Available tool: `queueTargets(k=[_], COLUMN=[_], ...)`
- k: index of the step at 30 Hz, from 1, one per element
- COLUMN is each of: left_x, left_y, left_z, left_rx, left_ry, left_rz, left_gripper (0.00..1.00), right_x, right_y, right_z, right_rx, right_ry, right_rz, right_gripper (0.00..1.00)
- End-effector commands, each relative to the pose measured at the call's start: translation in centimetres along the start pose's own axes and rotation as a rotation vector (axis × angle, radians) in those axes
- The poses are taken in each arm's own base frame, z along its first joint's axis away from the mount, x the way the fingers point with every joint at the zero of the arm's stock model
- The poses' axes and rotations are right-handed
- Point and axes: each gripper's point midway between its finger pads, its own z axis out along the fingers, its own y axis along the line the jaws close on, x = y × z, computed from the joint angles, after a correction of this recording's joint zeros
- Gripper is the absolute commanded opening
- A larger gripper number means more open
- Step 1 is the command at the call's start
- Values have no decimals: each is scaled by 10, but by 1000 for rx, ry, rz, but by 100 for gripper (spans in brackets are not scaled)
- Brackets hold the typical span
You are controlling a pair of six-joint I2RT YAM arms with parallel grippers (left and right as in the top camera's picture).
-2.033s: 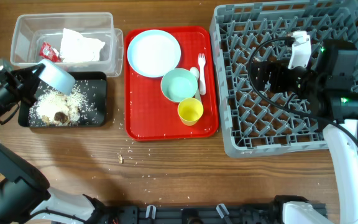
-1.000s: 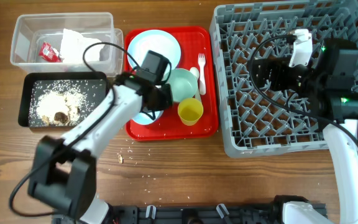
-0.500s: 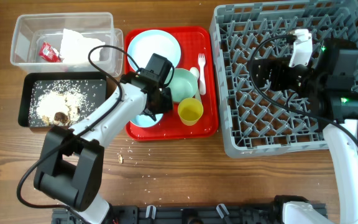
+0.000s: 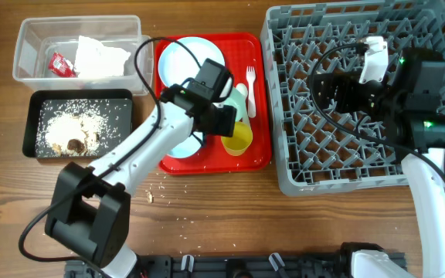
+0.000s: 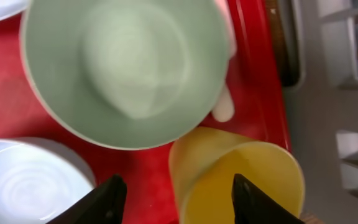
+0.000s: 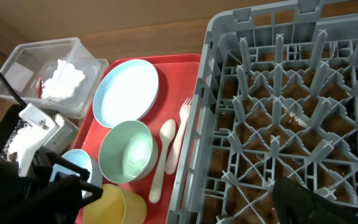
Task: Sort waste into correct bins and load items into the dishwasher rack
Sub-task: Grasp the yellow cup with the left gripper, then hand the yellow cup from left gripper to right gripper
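Note:
My left gripper [image 4: 226, 123] hangs open over the red tray [image 4: 261, 154]. One of its fingers [image 5: 107, 199] is over the tray and the other over the mouth of the small yellow cup [image 5: 241, 180], so they straddle its near rim. A mint bowl [image 5: 129, 68] stands just beyond, and a light blue bowl [image 4: 178, 144] sits at the tray's front left. The pale blue plate [image 4: 188, 58], white fork [image 4: 249, 76] and spoon [image 6: 163, 158] also lie on the tray. My right gripper [image 4: 323, 91] hovers open and empty above the grey dishwasher rack [image 4: 346, 170].
The clear tub [image 4: 29, 35] at the back left holds a red wrapper [image 4: 62, 64] and a white napkin [image 4: 99, 55]. In front of it the black tray [image 4: 126, 123] holds food scraps [image 4: 72, 133]. Crumbs dot the wood near the tray's front.
My left gripper has opened, leaving the light blue bowl on the tray's front left, and has moved right to the yellow cup. The right arm has not moved.

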Motion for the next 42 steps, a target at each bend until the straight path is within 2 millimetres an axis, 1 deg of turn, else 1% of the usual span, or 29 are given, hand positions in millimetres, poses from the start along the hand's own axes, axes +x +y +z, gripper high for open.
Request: queueTargets(k=[1, 2, 4, 5, 6, 7, 10, 12, 17, 20, 21, 23, 24, 25, 27, 29, 30, 31, 33, 34, 35, 36, 38, 39, 41, 42], left_x=[2, 7, 12, 13, 13, 12, 12, 12, 15, 14, 14, 12, 9, 0, -16, -42, -48, -55, -61, -62, -63, -64, -66, -67, -67, -67], left_y=[-9, -6, -3, -4, -10, -14, -14, -14, -12, -12, -12, -14, -20, -32, -46, -56, -54, -46, -32, -28, -24, -24, -24, -25, -25, -25], left_z=[1, 6, 17, 21, 21, 22, 22, 23, 31, 31, 31, 31, 28, 15, -14, -74, -97, -124, -151, -157, -159, -160, -161, -161, -161, -161], left_rx=[23, 18, 9, 17, 51, 74, 74, 73, 66, 68, 68, 79, 128, 254, 470, 876, 1010, 1149, 1271, 1300, 1305, 1305, 1304, 1304, 1302, 1302], left_ry=[-4, 12, 43, 49, 51, 51, 50, 52, 71, 68, 67, 62, 56, 55, 45, -1, -21, -46, -68, -79, -76, -77, -84, -88, -85, -85], left_rz=[56, 53, 48, 48, 48, 49, 50, 49, 45, 46, 46, 42, 35, 12, -27, -51, -43, -34, -35, -23, -39, -40, -28, -22, -27, -28], left_gripper=[57, 56, 45, 27, 23, 21, 20, 17, 17, 8, 4, 4, 4, 4, 4, 4, 4, 4, 4, 4, 4, 4, 4, 4, 4, 4], right_x=[-8, -8, -8, -8, -8, -7, -7, -7, -7, -7, -7, -7, -9, -10, -13, -19, -22, -26, -30, -29, -28, -23, -12, -7, 1, 4], right_y=[3, 3, 3, 3, 3, 3, 2, 2, 2, 2, 2, 3, 6, 15, 30, 56, 68, 81, 101, 110, 118, 125, 141, 150, 163, 167], right_z=[-2, -2, -2, -2, -2, -2, -2, -2, -2, -2, -2, -2, -2, -3, -5, -11, -14, -16, -20, -20, -17, -8, 10, 16, 33, 34], right_rx=[-14, -14, -14, -14, -14, -14, -14, -14, -14, -14, -14, -16, -37, -87, -176, -334, -413, -519, -699, -784, -850, -882, -935, -957, -931, -938], right_ry=[-13, -13, -13, -13, -12, -11, -10, -10, -10, -10, -10, -11, -16, -20, -28, -50, -62, -75, -87, -87, -82, -59, -11, 1, 42, 50], right_rz=[6, 7, 7, 7, 6, 7, 8, 8, 7, 5, 5, 11, 22, 16, 5, -26, -47, -77, -131, -160, -189, -189, -192, -209, -188, -192], right_gripper=[100, 100, 100, 100, 100, 100, 100, 100, 100, 100, 100, 100, 100, 100, 100, 100, 100, 100, 100, 100, 99, 99, 97, 94, 91, 90])
